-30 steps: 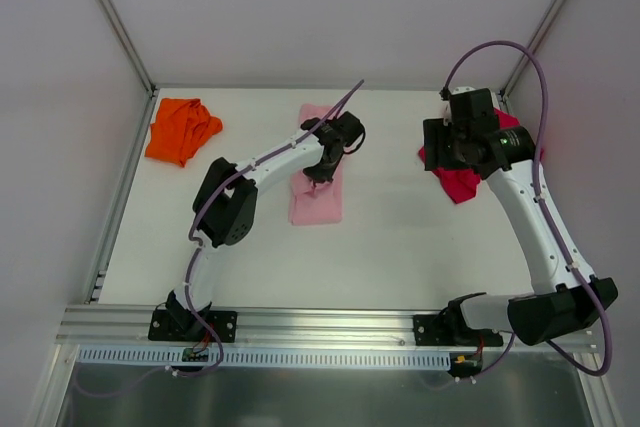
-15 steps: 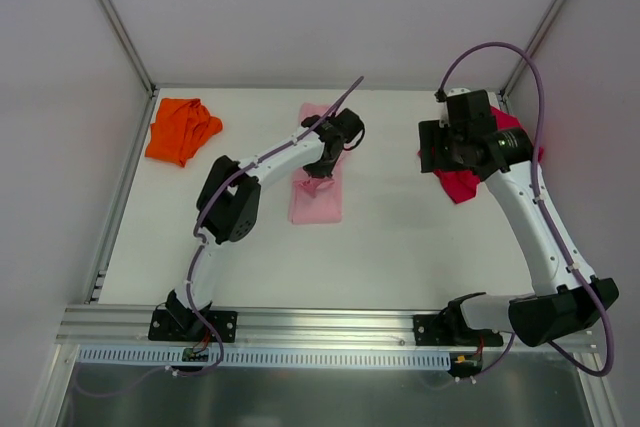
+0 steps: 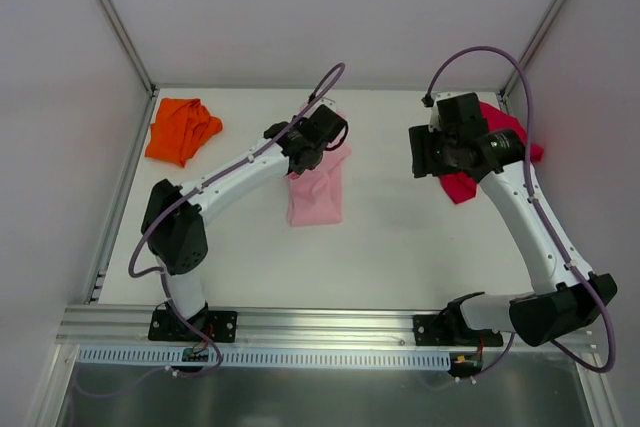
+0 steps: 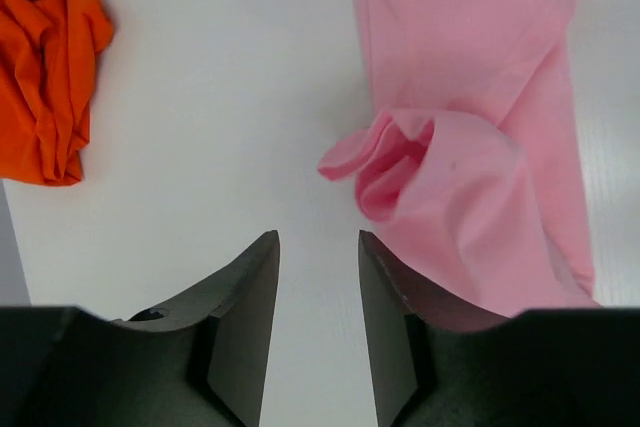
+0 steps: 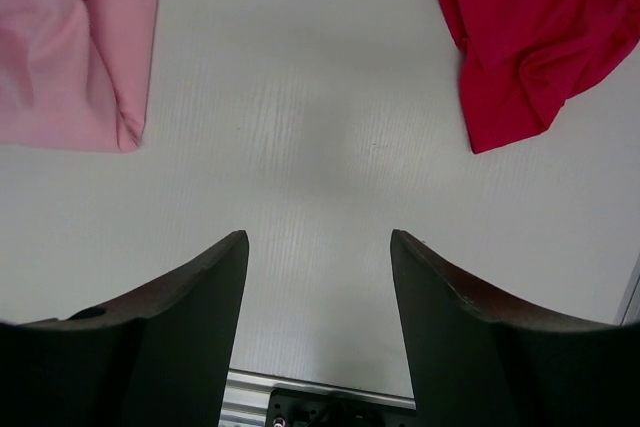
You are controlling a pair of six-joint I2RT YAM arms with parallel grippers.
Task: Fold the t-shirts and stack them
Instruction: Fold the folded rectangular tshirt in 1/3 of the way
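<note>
At mid-table the left gripper (image 4: 318, 239) has just let go of the pink t-shirt (image 3: 318, 192) and pulled away, jaws slightly parted and empty, leaving a bunched fold; the right gripper (image 5: 318, 237) hangs spread wide and empty beside the red t-shirt (image 5: 530, 37), so stacking looks far off

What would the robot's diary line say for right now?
pink tee: partly folded, centre | orange tee: crumpled, far left | red tee: crumpled, right | left jaws: open | right jaws: open
</note>
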